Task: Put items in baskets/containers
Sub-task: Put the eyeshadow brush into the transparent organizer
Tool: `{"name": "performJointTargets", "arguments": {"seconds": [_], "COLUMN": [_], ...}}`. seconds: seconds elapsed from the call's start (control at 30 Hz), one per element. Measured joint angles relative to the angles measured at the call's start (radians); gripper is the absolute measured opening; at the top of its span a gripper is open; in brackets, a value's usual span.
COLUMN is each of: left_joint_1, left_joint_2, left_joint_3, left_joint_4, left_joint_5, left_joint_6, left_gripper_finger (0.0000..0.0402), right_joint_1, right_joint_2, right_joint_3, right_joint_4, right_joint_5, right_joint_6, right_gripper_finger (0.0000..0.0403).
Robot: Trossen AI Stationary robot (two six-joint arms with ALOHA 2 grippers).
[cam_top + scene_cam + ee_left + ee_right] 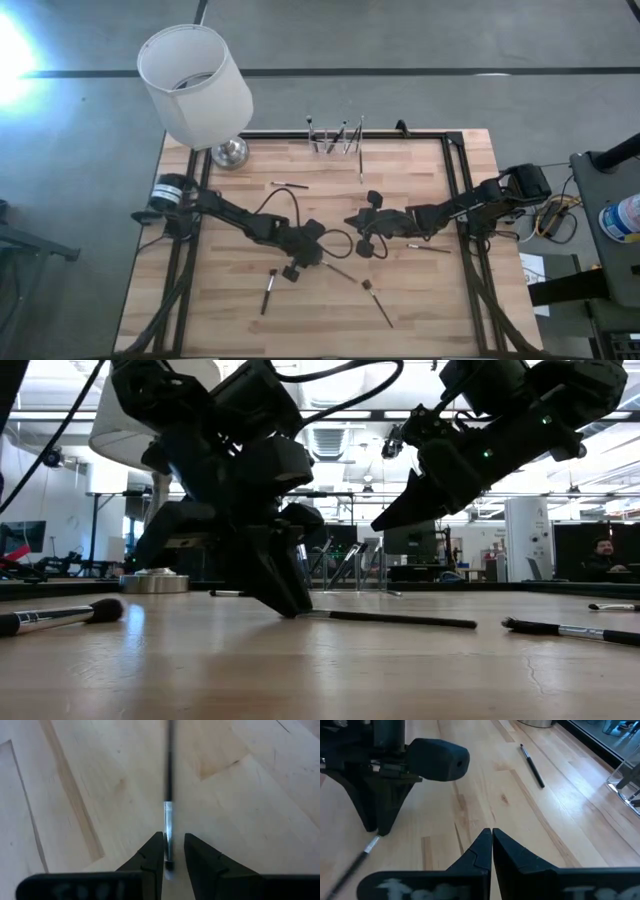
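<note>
A thin dark brush (169, 785) with a silver ferrule lies flat on the wooden table (420, 300). My left gripper (173, 851) is open, slants down onto the table, and straddles the brush's ferrule end; the low view shows its tips (285, 610) at the table top and the handle (400, 619) running away from them. My right gripper (491, 834) is shut and hangs above the table's middle (352, 221), holding nothing. The clear holder (335, 138) at the far edge has several brushes standing in it. My left gripper has one finger (155, 852) on each side of the brush's silver ferrule (168, 827), near its bristle end. The fingers slant down from the table's left and lie along the brush. The ferrule sits close to one finger; whether it touches, I cannot tell. The brush lies on the table.
Loose brushes lie at the far left (290, 185), near left (268, 290), near middle (380, 303) and right (430, 248), and one (360, 165) by the holder. A white lamp (195, 85) stands at the far left corner. A dark frame (462, 230) borders the table.
</note>
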Motion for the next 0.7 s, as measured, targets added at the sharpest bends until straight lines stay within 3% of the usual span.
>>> {"name": "performJointTargets", "arguments": {"seconds": [0.3,0.57,0.7], "left_joint_1": [0.001,0.001,0.001], "left_joint_2": [-0.011,-0.010,-0.010], "left_joint_3": [0.006,0.002,-0.001], "left_joint_4": [-0.117,-0.147,-0.147], "left_joint_5": [0.000,-0.008,-0.009], "left_joint_6": [-0.072,-0.115,-0.142], "left_gripper_finger": [0.0066,0.0012,0.0002], "right_joint_1": [0.004,0.046,0.095], "right_joint_2": [0.000,0.000,-0.001], "right_joint_3": [0.000,0.004,0.005], "right_joint_4": [0.001,0.001,-0.021], "right_joint_5": [-0.023,-0.023,-0.023], "right_joint_6": [0.004,0.050,0.106], "right_gripper_finger": [0.0009,0.0009,0.0009]}}
